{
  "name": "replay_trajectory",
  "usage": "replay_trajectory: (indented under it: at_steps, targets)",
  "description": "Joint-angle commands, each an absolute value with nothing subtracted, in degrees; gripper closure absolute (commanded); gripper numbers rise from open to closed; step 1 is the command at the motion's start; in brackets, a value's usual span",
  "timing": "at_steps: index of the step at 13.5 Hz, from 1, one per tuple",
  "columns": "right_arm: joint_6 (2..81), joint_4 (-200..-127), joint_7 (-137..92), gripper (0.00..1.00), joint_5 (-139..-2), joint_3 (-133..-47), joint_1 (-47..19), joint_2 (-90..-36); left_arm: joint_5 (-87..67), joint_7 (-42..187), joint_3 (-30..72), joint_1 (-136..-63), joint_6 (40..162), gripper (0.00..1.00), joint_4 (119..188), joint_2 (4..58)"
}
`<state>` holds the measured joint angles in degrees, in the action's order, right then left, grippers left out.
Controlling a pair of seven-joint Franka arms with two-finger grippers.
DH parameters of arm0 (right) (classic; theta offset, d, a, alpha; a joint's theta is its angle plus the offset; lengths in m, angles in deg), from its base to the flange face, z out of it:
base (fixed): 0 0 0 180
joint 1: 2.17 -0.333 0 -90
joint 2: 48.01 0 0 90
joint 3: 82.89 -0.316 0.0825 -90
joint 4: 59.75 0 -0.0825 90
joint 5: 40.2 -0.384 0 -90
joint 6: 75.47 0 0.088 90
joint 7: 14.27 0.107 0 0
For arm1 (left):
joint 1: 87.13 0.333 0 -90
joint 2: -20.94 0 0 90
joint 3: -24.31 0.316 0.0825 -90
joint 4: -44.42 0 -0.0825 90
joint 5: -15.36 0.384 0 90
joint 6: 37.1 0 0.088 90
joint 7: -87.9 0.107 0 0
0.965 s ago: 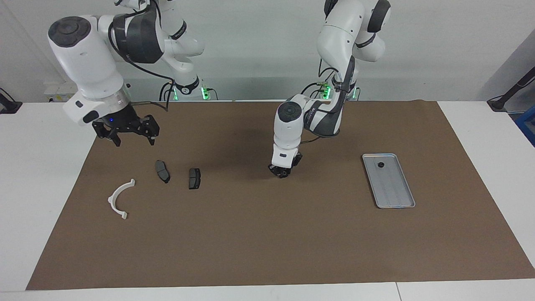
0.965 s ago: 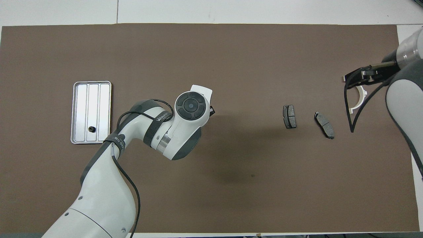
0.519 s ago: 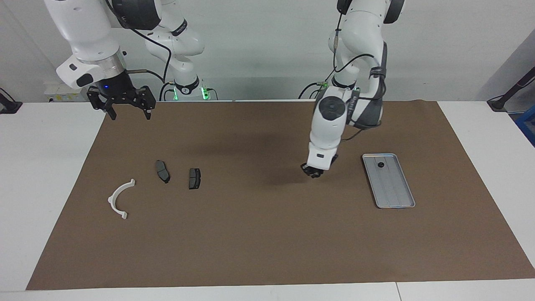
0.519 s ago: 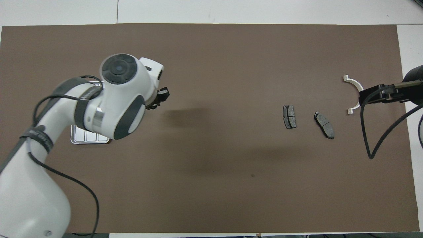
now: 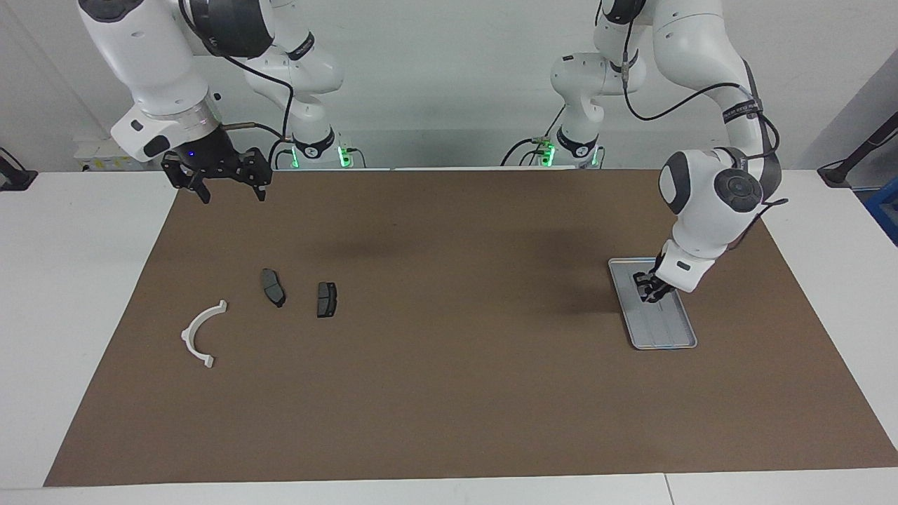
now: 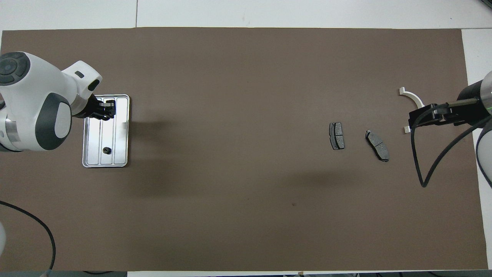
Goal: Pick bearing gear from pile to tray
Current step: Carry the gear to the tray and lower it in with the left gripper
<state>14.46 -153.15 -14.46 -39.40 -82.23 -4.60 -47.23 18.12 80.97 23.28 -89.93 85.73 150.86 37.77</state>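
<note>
Bearing gear [image 6: 107, 150] lying in tray [image 6: 121, 134], at its end nearer the robots. Left gripper [image 5: 649, 289] low over tray; impossible to tell whether jaws clenched or released. Right gripper [image 5: 226, 188] waiting above surface [image 5: 449, 393], jaws released. Brake pads [image 5: 326, 299] and white bracket [image 5: 200, 333] toward right arm's end.
</note>
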Motion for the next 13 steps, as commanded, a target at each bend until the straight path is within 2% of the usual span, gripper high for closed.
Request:
replay_trajectory:
  at_steps: [1, 10, 11, 12, 13]
  targets:
    - [15.0, -154.1, -15.6, 0.00, -40.9, -81.6, -4.9, -46.4, 17.6, 85.0, 22.6, -87.5, 89.7, 1.00, 152.3, 39.5]
    - [16.6, -153.7, -15.6, 0.00, -40.0, -81.6, -4.9, -47.0, 17.6, 85.5, 22.6, -85.5, 96.6, 1.00, 157.5, 40.5]
    - [16.6, -153.6, -15.6, 0.00, -40.0, -81.6, -4.9, -47.0, 17.6, 85.5, 22.6, -85.5, 96.7, 0.80, 157.7, 40.5]
    - [16.5, -153.7, -15.6, 0.00, -40.0, -81.6, -4.9, -47.0, 17.6, 85.6, 22.6, -85.5, 96.4, 0.21, 157.7, 40.4]
    - [16.5, -153.6, -15.6, 0.00, -40.0, -81.5, -4.9, -47.0, 17.6, 85.6, 22.6, -85.5, 95.6, 0.00, 157.4, 40.4]
